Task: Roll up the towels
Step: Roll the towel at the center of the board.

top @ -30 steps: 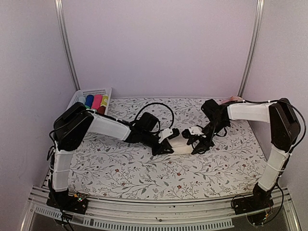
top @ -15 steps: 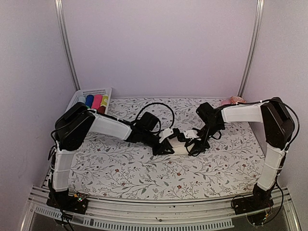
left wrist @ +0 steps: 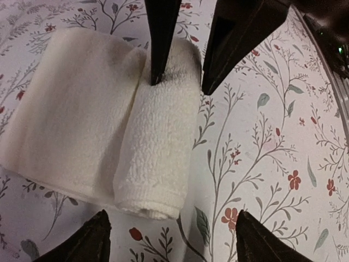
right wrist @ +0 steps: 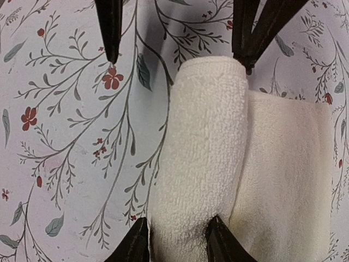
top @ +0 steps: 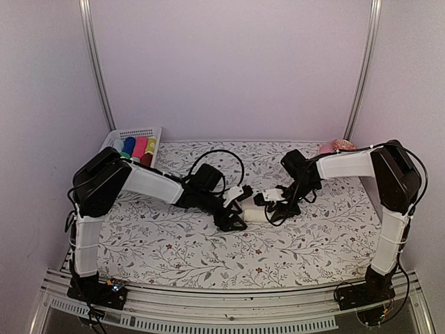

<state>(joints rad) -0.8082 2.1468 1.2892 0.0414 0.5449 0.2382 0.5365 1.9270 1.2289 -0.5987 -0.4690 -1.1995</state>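
A cream-white towel (top: 254, 213) lies on the flowered tablecloth, partly rolled. In the left wrist view its rolled part (left wrist: 158, 147) lies beside the flat remainder (left wrist: 71, 114). My left gripper (top: 235, 211) stands open at the roll's left end, its fingertips (left wrist: 97, 240) wide apart on either side and touching nothing. My right gripper (top: 272, 202) is closing on the roll's other end (right wrist: 202, 158), and its fingertips (right wrist: 134, 244) dent the cloth. Each wrist view shows the other gripper's fingers at the top.
A white basket (top: 141, 133) holding blue, pink, yellow and red rolls stands at the back left. A pink dish (top: 337, 146) sits at the back right by the wall. Metal posts flank the back wall, and a rail runs along the near edge.
My left gripper has opened and let go of the roll. My right gripper has been closing on the roll's right end. The towel has shifted slightly left.
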